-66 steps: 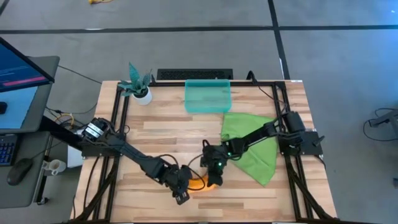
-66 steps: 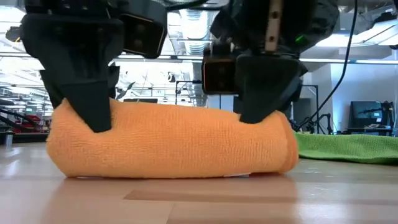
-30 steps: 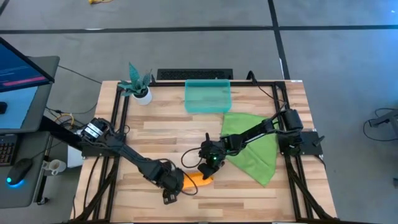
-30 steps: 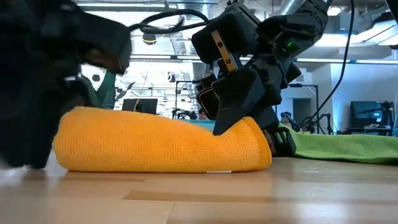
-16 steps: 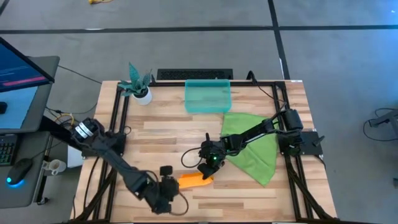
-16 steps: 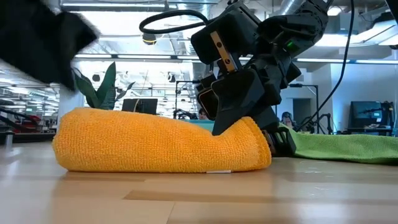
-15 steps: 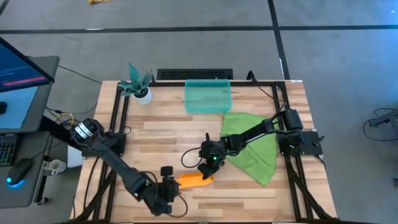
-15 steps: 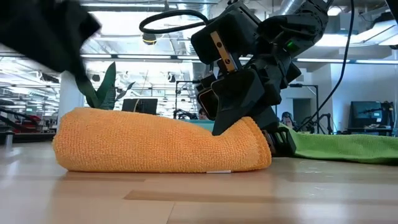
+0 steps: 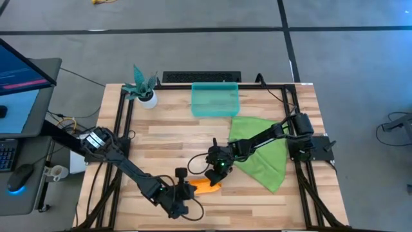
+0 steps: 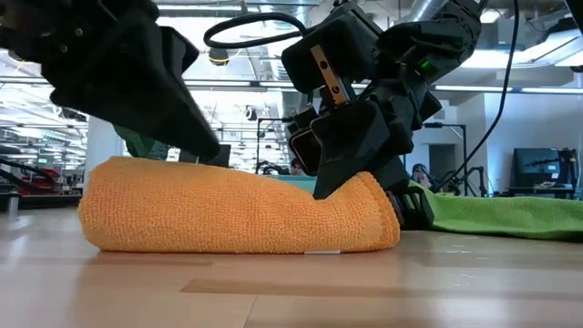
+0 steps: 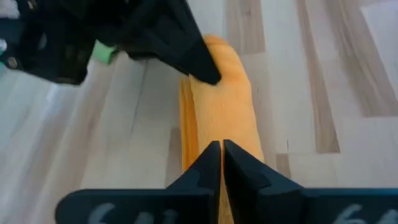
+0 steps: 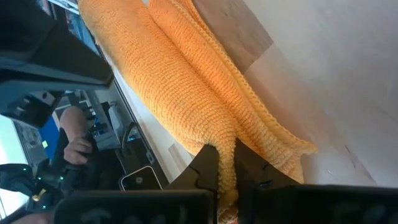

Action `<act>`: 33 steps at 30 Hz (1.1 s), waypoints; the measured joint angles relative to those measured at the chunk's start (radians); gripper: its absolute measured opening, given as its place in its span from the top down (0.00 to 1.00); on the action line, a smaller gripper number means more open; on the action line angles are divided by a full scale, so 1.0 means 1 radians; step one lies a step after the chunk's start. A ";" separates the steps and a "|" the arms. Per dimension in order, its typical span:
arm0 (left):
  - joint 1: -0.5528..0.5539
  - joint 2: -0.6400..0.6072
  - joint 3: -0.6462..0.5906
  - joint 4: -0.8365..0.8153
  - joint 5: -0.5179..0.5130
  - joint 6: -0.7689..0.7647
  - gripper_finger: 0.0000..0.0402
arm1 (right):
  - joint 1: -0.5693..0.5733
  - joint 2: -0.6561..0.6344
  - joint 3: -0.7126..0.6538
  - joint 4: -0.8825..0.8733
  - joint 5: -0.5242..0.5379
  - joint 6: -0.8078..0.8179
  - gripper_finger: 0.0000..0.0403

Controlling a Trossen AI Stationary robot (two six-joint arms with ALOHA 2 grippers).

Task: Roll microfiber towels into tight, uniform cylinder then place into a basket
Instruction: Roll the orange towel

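The orange towel [image 9: 205, 185] lies rolled into a cylinder on the table near the front edge, its long side on the wood. My left gripper [image 9: 187, 188] is shut, with its tips at the roll's top [image 11: 221, 149], left of the middle [image 10: 217, 157]. My right gripper [image 9: 215, 177] is shut on the roll's right end [image 10: 332, 187]. The green towel [image 9: 261, 151] lies flat on the table's right side, under the right arm. The teal basket [image 9: 215, 99] stands at the far middle. My left gripper rests its shut fingertips on the top of the orange roll [image 11: 214, 124], left of the roll's middle. It slants down from the near left. No cloth sits between the tips. My right gripper pinches the roll's right end [image 12: 214, 134] between its two fingers, which slant down from the far right and lie across the roll. The cloth is dented in under the fingers [image 10: 360, 187]. The roll stays on the table.
A small plant in a white pot [image 9: 143, 87] stands at the far left corner. Bare wood lies between the roll and the basket. A desk with a monitor [image 9: 19, 84] stands left of the table.
My left gripper has lifted off the roll's left end, swung out toward the near left, turned about its wrist, and come back down onto the roll's top farther right. The orange roll has stayed where it was, and my right gripper has turned and shifted a little.
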 joint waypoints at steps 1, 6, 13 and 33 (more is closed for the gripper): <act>0.002 0.000 0.000 -0.004 0.017 -0.009 0.98 | 0.000 0.000 0.000 -0.001 0.000 0.000 0.91; 0.009 0.026 -0.012 0.007 0.066 -0.063 0.99 | 0.000 0.000 0.000 -0.001 0.000 -0.002 0.91; 0.038 0.030 -0.086 -0.012 0.054 -0.200 1.00 | 0.003 -0.001 0.000 0.002 0.004 0.002 0.90; 0.040 0.028 -0.129 0.079 0.103 -0.205 1.00 | 0.022 -0.002 0.004 -0.024 0.073 -0.088 0.51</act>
